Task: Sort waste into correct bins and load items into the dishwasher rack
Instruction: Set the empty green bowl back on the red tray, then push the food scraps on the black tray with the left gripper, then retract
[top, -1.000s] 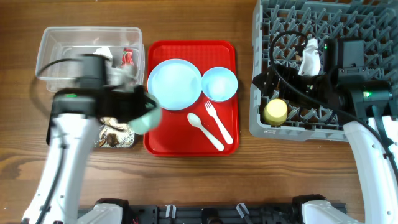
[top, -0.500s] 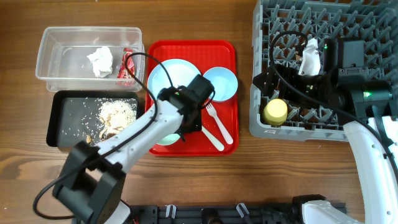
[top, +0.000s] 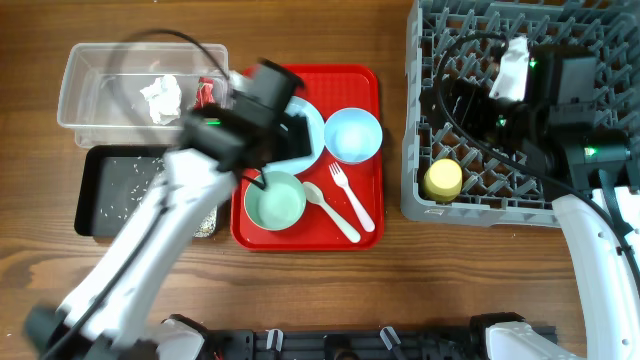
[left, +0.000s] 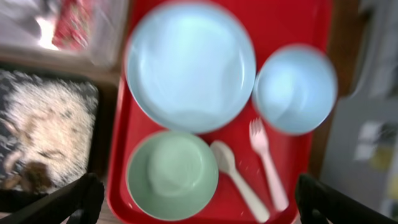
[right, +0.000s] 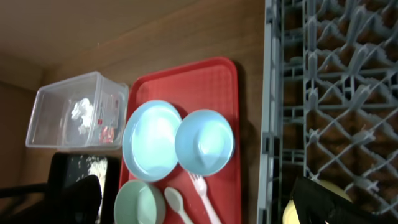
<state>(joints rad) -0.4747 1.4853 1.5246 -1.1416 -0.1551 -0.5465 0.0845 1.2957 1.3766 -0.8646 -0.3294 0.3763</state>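
On the wooden worktop (top: 320, 290), the item nearest the robot was the pale green bowl (top: 275, 200), which stood upright and empty in the near-left corner of the flat red tray (top: 358, 84). The white spoon (top: 330, 211) lay just to its right, head almost against the bowl's rim. The white fork (top: 353, 198) lay beside the spoon, tines pointing away from the robot. To the right, apart from the red tray, the yellow cup (top: 443, 179) sat in the near-left corner of the grey dishwasher rack (top: 580, 30). To the left of the red tray, the black tray (top: 110, 195) held the beige food scraps (left: 50, 124). The left pincer (left: 199, 190) hung above the red tray with its two fingers spread wide, one at either side of the wrist view, and gripped nothing; in the overhead view that arm was blurred. Farther back on the red tray, the pale blue plate (left: 189, 65) lay flat, its near edge meeting the green bowl's rim, with the small pale blue bowl (top: 353, 134) just to its right. The right pincer (right: 199, 200) hung over the left part of the rack, fingers likewise wide apart and empty. Farthest back, left of the red tray, the clear tub (top: 95, 60) contained the crumpled white tissue (top: 160, 98) and the red wrapper (top: 205, 95).
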